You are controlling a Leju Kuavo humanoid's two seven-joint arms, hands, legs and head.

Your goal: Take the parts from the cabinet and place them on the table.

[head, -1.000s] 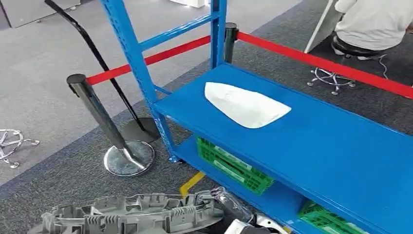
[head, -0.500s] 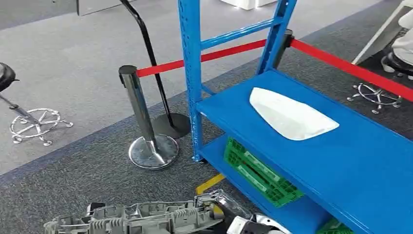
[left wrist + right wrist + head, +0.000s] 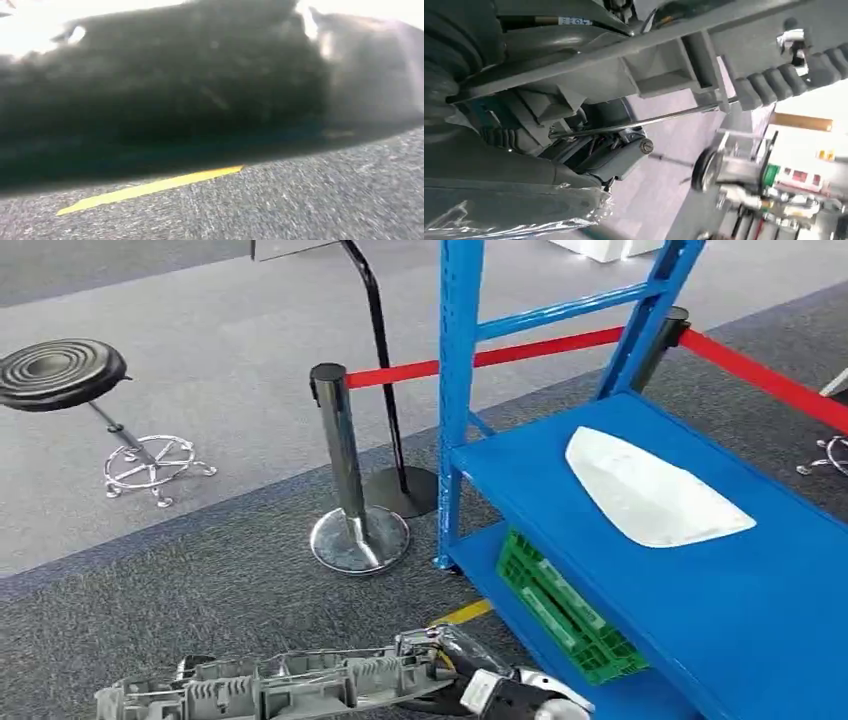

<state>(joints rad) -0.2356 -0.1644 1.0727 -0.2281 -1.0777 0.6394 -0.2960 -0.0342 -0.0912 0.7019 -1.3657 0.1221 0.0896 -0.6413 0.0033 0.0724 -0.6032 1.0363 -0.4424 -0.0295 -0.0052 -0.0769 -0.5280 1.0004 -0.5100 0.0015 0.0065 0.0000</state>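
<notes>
One part is carried, one part is left on the shelf

One grey ribbed part (image 3: pixel 270 685) is held low in front of the body by the right hand (image 3: pixel 520 702), whose fingers are closed on the end of the part nearest the rack; the grip is also seen close up in the right wrist view (image 3: pixel 589 65). The state of the left hand cannot be told, because its wrist view is dark and blurred.

Compared with the earlier frames, the whole scene is shifted to the right, so the camera is judged to be turning left, away from the blue rack (image 3: pixel 700 570). A stool (image 3: pixel 62 373) is now visible far on the left. The white part (image 3: pixel 655 490) lies unmoved on the shelf, well apart from the hand. The table is not yet seen, so the placing step is judged as not begun.
</notes>
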